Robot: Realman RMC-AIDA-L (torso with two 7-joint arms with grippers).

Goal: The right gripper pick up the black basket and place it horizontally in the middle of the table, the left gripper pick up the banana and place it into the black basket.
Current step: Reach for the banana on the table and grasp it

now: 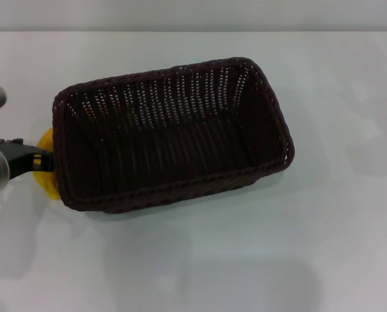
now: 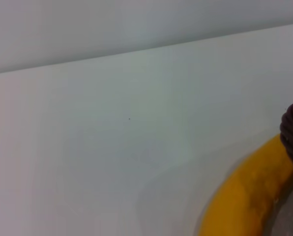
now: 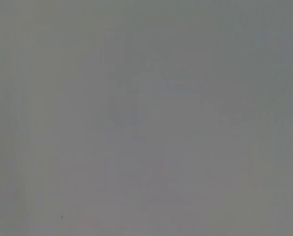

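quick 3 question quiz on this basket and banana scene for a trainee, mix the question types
1. True or false: the banana already lies inside the black basket.
2. Multiple choice: where is the left pincer in the head view? A) over the basket's middle B) at the basket's left end, by the banana C) at the table's right edge
3. Fill in: the right pincer is ____ in the head view.

Key
1. False. The banana sits outside, against the basket's left end, mostly hidden by it.
2. B
3. Not visible. Its wrist view shows only a plain grey field.
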